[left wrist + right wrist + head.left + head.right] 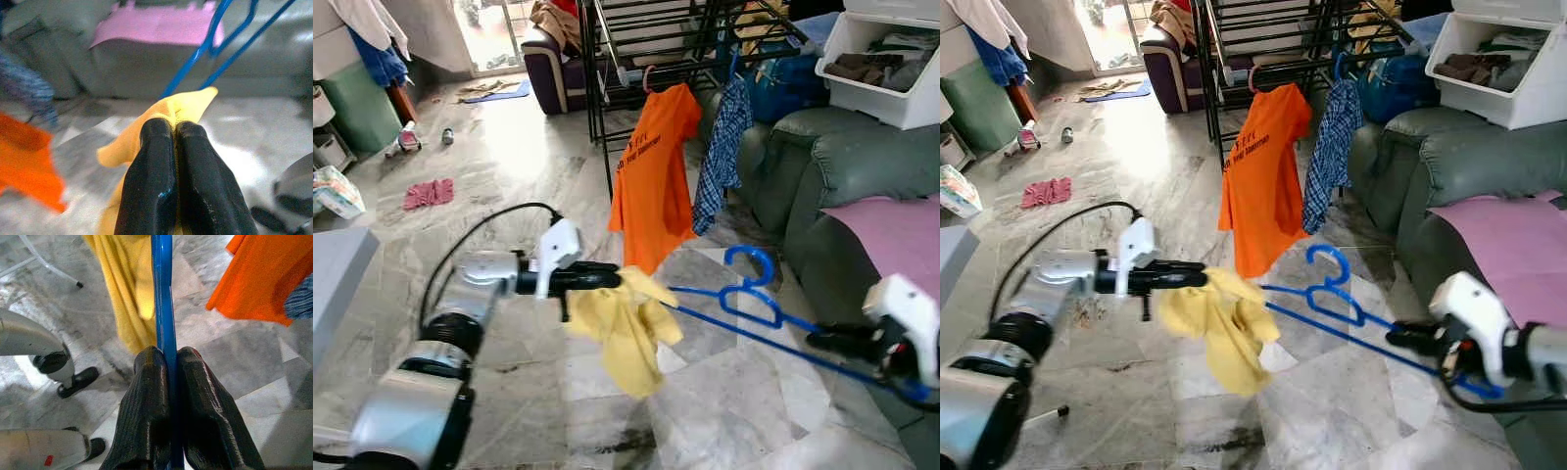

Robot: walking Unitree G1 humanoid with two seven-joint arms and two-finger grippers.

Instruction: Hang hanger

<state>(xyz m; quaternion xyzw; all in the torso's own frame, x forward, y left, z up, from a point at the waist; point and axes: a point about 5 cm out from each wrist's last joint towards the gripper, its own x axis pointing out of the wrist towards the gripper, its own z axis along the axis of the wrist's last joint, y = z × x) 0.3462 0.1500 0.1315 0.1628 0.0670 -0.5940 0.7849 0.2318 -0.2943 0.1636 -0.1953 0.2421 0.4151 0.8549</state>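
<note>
Hanger of blue plastic is stretching across the space between the two arms, above the marble floor, its hook pointing up and its long bar running from the yellow garment toward the robot's right. The right tool is clenching the blue bar, with both black fingers pressing against it from either side. The left tool is pinching a fold of the yellow garment, its fingers closed together on the cloth, and the garment is drooping below that grip with one end of the hanger tucked into it. The left arm is reaching forward at about the same height as the hanger.

Beyond the hanger, an orange T-shirt is hanging from a black drying rack, and a blue checked shirt is hanging just beside it. A grey-green sofa is standing to the right, with a pink cloth lying on its seat and a white bin of clothes sitting behind its back. A pink rag is lying on the floor well to the left, and a dark purple armchair is sitting behind the rack.
</note>
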